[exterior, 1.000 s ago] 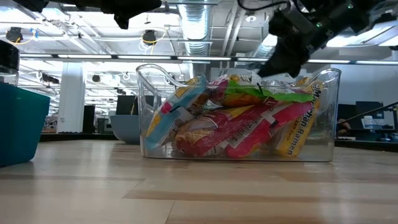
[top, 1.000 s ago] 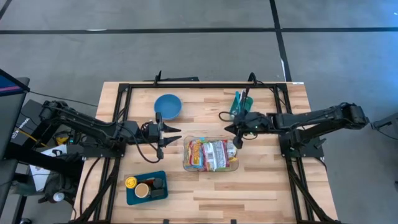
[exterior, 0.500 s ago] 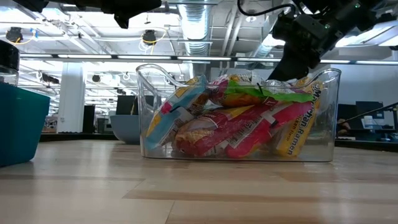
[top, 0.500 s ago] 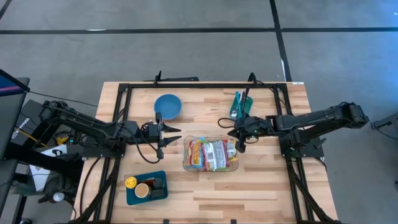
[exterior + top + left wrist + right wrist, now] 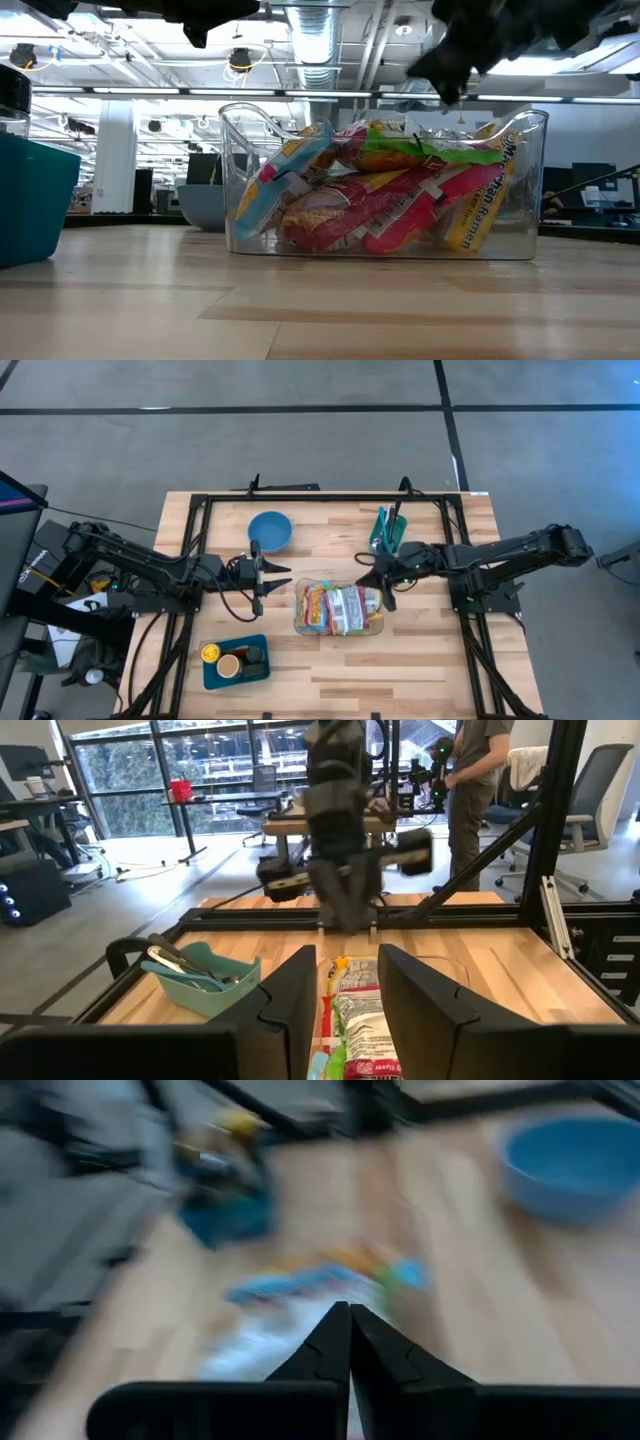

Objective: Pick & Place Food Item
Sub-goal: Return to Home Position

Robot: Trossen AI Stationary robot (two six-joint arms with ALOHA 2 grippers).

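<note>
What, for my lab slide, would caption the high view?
Transparent bin filled with noodle packs; left claw open beside it, right claw shut over its right end.

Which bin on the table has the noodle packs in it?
The transparent bin in the middle; the blue bin holds small containers, the teal bin utensils.

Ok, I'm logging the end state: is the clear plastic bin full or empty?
Full: colourful noodle packs fill the clear plastic bin nearly to its rim in the low view.
</note>
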